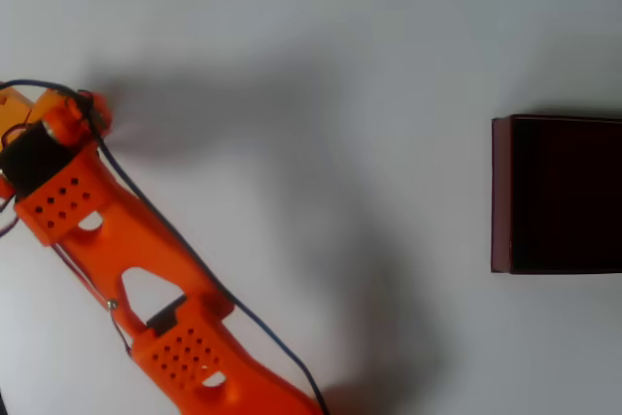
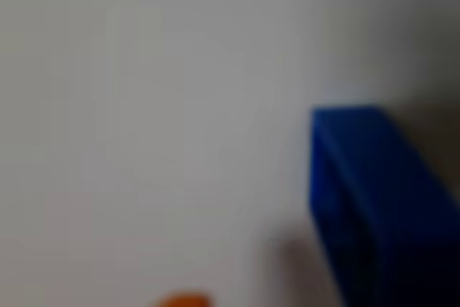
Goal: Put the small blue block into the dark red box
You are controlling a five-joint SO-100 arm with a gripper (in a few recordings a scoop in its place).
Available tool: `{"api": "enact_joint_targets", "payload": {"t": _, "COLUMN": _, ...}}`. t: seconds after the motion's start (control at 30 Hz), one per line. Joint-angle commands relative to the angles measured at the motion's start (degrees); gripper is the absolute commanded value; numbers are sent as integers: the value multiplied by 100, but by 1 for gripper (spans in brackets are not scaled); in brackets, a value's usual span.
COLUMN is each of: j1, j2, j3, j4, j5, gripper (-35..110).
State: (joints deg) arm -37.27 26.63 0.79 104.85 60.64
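Reaching for the pickup is where this looks to be, I'd say. The orange arm (image 1: 146,269) stretches across the white table (image 1: 292,65) at the left of the overhead view, well apart from the dark red box (image 1: 501,191) at the right edge. The wrist view is blurry, but the small blue block (image 2: 374,199) sits very close on the table. Can't tell whether the end effector is spread or clenched. Next it needs to line up on the block and close.
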Motion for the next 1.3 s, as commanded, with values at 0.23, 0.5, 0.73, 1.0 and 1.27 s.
{"api": "enact_joint_targets", "payload": {"t": 0.23, "j1": 97, "j2": -123, "j3": -554, "j4": 18, "j5": 123, "gripper": 23}}
{"api": "enact_joint_targets", "payload": {"t": 0.5, "j1": 123, "j2": -290, "j3": -712, "j4": 0, "j5": 229, "gripper": 23}}
{"api": "enact_joint_targets", "payload": {"t": 0.73, "j1": 97, "j2": -378, "j3": -782, "j4": -88, "j5": 378, "gripper": 23}}
{"api": "enact_joint_targets", "payload": {"t": 1.0, "j1": 105, "j2": -475, "j3": -782, "j4": -202, "j5": 439, "gripper": 20}}
{"api": "enact_joint_targets", "payload": {"t": 1.27, "j1": 114, "j2": -536, "j3": -809, "j4": -246, "j5": 536, "gripper": 0}}
